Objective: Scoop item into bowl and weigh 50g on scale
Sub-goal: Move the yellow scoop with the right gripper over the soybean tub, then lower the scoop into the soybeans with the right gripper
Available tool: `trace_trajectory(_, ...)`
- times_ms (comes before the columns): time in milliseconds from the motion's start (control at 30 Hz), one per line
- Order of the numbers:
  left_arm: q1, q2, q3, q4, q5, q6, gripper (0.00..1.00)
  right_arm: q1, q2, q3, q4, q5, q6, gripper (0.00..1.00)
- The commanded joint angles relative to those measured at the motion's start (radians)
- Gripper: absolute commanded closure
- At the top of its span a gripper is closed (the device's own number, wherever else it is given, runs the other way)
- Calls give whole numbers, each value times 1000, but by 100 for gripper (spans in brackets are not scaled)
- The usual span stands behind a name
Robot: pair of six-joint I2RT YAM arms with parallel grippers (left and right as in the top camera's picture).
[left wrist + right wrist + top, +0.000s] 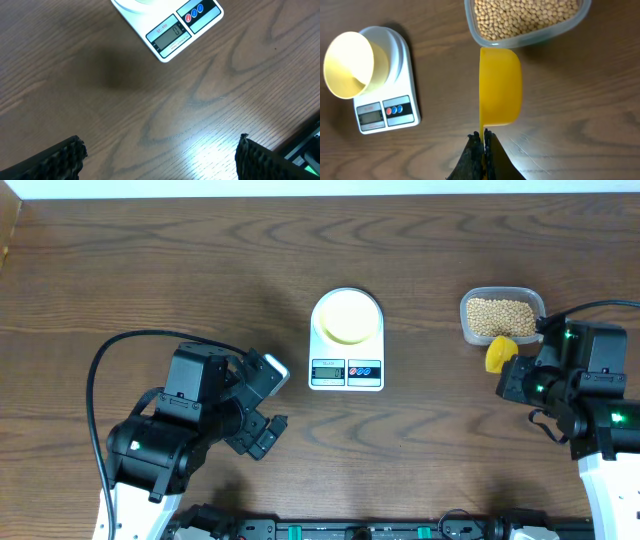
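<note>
Beans (pixel 498 317): you've got them piled in the clear tub (pixel 537 298), approx 3 o'clock of the scale in the overhead view.
Scale (pixel 346 370): white, mid worktop (pixel 150 260). Display + 3 btns sit on its 6 o'clock edge. In the L wrist view the display looks like it reads 0.
Bowl (pixel 347 315): pale yellow, upright on the scale's platform, at the 12 o'clock end.
Scoop (pixel 499 354): yellow, at 6 o'clock of the tub, just beside its rim and apart from the beans. In the R wrist view you see it side-on, mouth facing 9 o'clock. It's held clear of the worktop.
R jaws: closed on the scoop's thin handle, at the scoop's 6 o'clock end in the R wrist view.
L jaws: spread wide, gripping nothing, over bare worktop approx 8 o'clock of the scale, well apart from the bowl.
</note>
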Motion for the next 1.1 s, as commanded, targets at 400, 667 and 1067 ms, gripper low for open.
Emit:
trace_trajectory(400, 6, 2, 33, -2, -6, 6, 2, 4, 51, 19, 22, 230, -65, 99)
trace_trajectory(667, 6, 2, 33, -2, -6, 6, 2, 4, 122, 19, 83, 275, -66, 99)
trace_trajectory(1067, 6, 2, 33, -2, -6, 6, 2, 4, 255, 19, 339, 342, -117, 99)
